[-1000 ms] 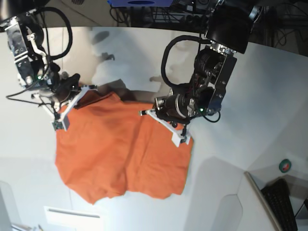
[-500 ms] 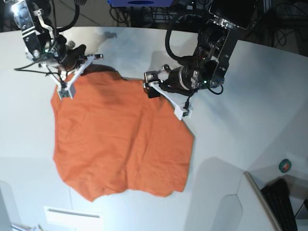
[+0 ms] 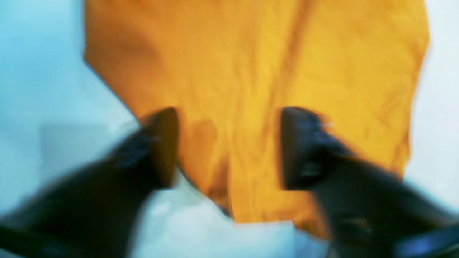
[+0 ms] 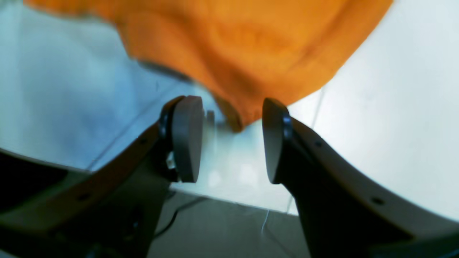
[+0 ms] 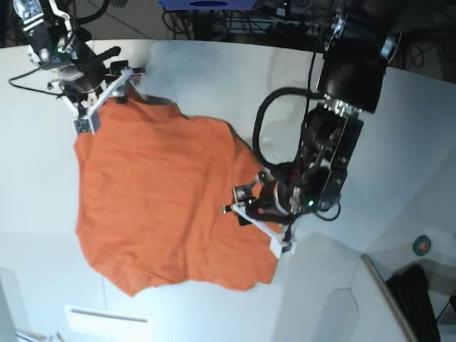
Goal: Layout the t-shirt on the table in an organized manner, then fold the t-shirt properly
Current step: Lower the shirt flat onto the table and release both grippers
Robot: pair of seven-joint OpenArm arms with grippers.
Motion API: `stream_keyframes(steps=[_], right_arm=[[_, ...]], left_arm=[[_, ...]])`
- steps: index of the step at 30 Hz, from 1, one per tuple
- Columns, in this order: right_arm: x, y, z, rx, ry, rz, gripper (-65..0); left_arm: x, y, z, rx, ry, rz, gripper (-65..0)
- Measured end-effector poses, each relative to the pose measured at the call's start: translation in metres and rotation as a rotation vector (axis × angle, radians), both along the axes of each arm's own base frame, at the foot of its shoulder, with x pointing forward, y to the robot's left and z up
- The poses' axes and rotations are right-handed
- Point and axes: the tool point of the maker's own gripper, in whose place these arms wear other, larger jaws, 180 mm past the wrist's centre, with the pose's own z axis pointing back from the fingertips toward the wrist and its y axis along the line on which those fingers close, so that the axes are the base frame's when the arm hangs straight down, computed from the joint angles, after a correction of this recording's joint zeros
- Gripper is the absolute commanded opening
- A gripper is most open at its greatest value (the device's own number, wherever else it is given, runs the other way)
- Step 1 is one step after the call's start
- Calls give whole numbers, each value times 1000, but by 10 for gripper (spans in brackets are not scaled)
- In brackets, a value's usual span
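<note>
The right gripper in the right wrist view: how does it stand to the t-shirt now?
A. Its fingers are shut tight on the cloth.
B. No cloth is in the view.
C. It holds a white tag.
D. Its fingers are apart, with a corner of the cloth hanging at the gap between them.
D: the right gripper has a clear gap between its fingers, and a corner of the t-shirt hangs down to that gap, unpinched.

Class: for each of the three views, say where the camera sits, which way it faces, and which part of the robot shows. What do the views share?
Base: high overhead, facing down on the table, both arms and the t-shirt.
Left wrist: on the left arm, looking past the left gripper, its jaws apart over the cloth.
Right wrist: on the right arm, looking past the right gripper, its jaws apart at the shirt's edge near the table edge.
Shared: the orange shirt on white tabletop.
</note>
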Motion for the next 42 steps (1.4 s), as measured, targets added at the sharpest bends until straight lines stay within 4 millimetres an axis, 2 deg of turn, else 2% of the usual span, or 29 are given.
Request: stream_keyframes(steps=[2,3,5,7,8,10,14,16,18,20,23,26,31,34,35,36,38,40,42], right_arm=[[8,-4,5,-1,-37,-15,-407],[13,-6,7,-5,-52,-19,-431],[29,-9,12,-6,-81,-27,-503],[54,-18,14,-31,-115,-22,-617],[70,-26,16,-47,-141,-29,-650],[89,-41,11,-83,-148,-59,-650],[102,-55,-15,-98,-77,-105,-650],[104,-53,-24,-94,-55,-75,-650],[102,-38,-32,-51,-43,18,-650],[93,-30,-46,-26,-3,37,-650],[73,-34,-66,-28,57,16,-650],[66,-37,-69,-29,57,7,-650],[44,-34,-67,-34,68,-10,-650],[44,-37,-58,-58,75,-40,-650],[50,-35,-50,-59,48,-49,-650],[58,-32,-39,-56,11,-51,-650],[78,-24,-14,-38,-78,-28,-650],[101,-11,9,-14,-155,21,-650],[130,2,26,13,-212,65,-650]], left_arm=[[18,0,-8,10,-16,38,-612],[25,2,-13,15,-26,50,-650],[30,17,-30,57,-22,101,-650],[24,39,-51,104,6,139,-650],[19,50,-61,125,24,156,-650],[15,63,-72,144,9,181,-650],[13,66,-76,161,6,190,-650],[7,67,-76,157,-15,181,-650],[-1,70,-76,156,-24,173,-650],[-12,74,-75,160,-34,170,-650],[-27,80,-75,161,-44,161,-650],[-40,84,-74,163,-44,158,-650],[-68,65,-66,120,-27,115,-650],[-79,51,-48,73,-47,82,-650],[-77,55,-37,59,-69,107,-650],[-75,63,-26,48,-93,146,-650],[-74,92,-5,38,-135,236,-650],[-83,137,12,62,-168,355,-650],[-101,181,23,110,-180,462,-650]])
